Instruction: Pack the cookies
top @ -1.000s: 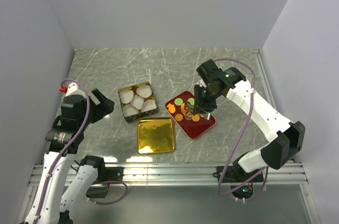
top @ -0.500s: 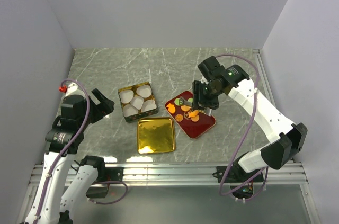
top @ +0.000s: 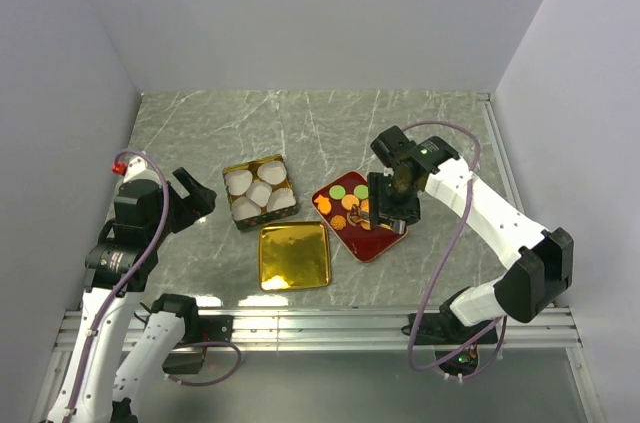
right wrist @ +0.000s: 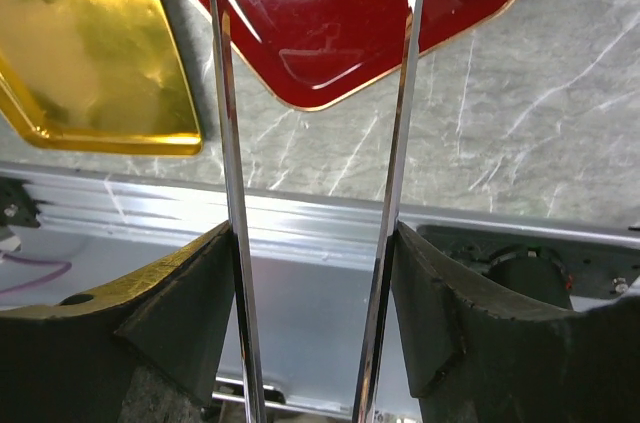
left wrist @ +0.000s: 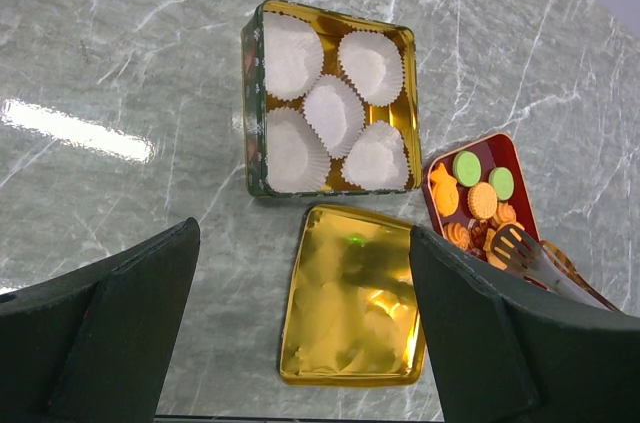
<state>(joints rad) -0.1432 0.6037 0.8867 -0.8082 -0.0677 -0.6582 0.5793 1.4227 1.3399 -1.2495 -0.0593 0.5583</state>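
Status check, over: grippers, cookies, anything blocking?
Left gripper open, empty. Right gripper holds tongs, spread over tray. Cookies on tray; cups in tin empty. Lid aside, nothing blocking.

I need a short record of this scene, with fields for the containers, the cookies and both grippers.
tin: gold, open, holds five white paper cups, no cookie seen in them
lid: gold, lies flat beside the tin
cookies: orange and green, on the red tray
left gripper: open, empty, apart from the tin
right gripper: holds metal tongs over the red tray, tong arms apart
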